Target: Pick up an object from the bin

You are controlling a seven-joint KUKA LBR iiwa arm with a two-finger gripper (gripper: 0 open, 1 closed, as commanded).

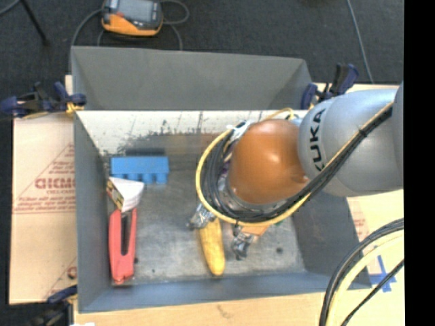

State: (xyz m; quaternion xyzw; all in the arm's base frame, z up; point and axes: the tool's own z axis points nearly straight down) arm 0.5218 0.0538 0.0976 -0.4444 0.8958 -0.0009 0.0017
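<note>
- Well off to the left of my gripper (228, 233) lie a blue block (139, 168), a small white-and-yellow box (124, 192) and a red flat tool (122, 244).
- My orange cover (265, 161) hides most of the gripper, so I cannot tell whether it is apart or together.
- The yellow banana (213, 248) lies just beside it, down-left, on the bin (190, 80) floor.

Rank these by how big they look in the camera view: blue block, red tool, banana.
1. red tool.
2. blue block.
3. banana, upper end hidden.
</note>
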